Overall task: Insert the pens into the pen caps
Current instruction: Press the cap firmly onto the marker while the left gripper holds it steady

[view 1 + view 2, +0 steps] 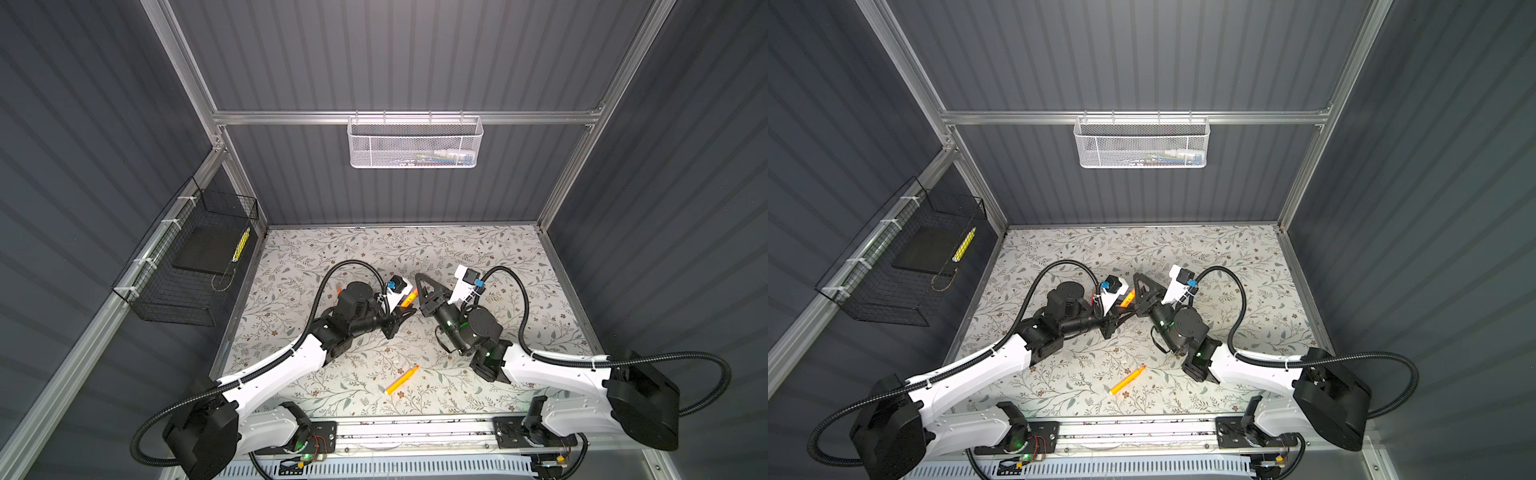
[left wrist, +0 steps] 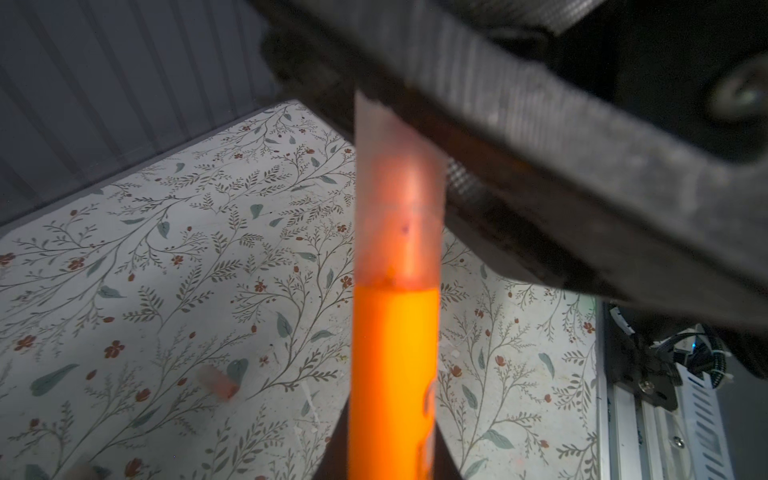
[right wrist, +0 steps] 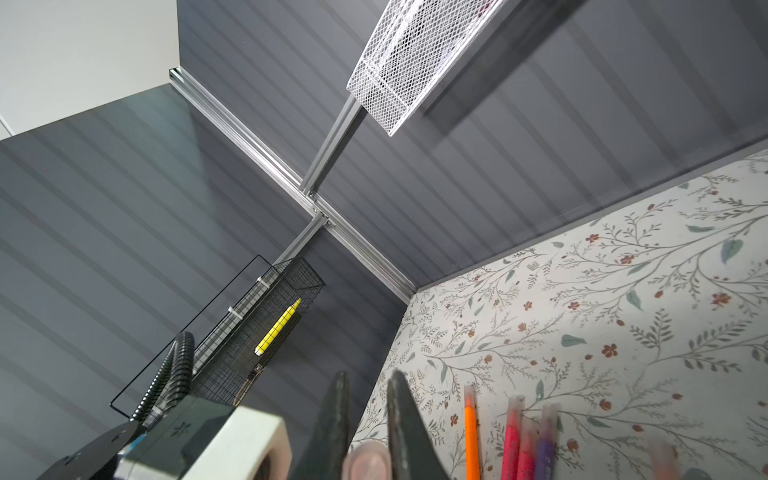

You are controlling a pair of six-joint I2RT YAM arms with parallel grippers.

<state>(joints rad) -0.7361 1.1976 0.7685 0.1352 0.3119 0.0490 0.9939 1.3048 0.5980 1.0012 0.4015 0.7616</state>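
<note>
Left gripper (image 1: 409, 311) clenched on orange pen (image 2: 392, 374), right gripper (image 3: 370, 378) pinching translucent cap (image 2: 397, 208) seated over that pen's tip, 4 capped pens (image 3: 512, 436) on table below left arm, plain only from right wrist, 1 bare orange pen (image 1: 401, 380) well apart, both top views

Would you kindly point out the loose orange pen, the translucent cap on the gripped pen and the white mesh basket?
loose orange pen (image 1: 402, 380): a top view, mid-barrel.
translucent cap (image 2: 397, 216): left wrist view, middle of its tube.
white mesh basket (image 1: 411, 151): a top view, front mesh wall.
</note>
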